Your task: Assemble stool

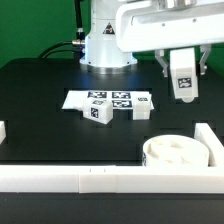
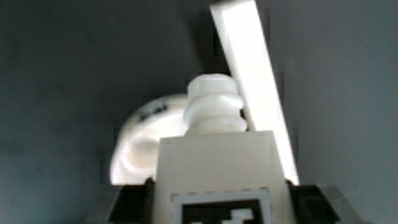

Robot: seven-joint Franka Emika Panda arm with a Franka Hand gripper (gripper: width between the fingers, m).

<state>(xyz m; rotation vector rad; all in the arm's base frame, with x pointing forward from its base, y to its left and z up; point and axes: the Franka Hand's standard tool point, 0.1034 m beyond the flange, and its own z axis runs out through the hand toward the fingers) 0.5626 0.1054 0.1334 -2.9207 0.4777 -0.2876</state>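
Our gripper (image 1: pixel 182 70) is half closed around a leg (image 1: pixel 183 90), high over the table (image 1: pixel 40 85); the seat (image 1: pixel 172 152) lies just beside the rail (image 1: pixel 100 178); its sockets look blurred, so a misaligned descent might jam the leg's peg on the rim.

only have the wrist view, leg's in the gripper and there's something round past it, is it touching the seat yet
observer: no, the gripper holds the leg in the air, clear above the seat.
operator: where's the seat sitting
observer: on the table, in the corner of the border rail, at the exterior view's right.
operator: any legs left
observer: one loose leg lies by the marker board, on its near edge; a second white block at the board's end toward that view's right looks like another.
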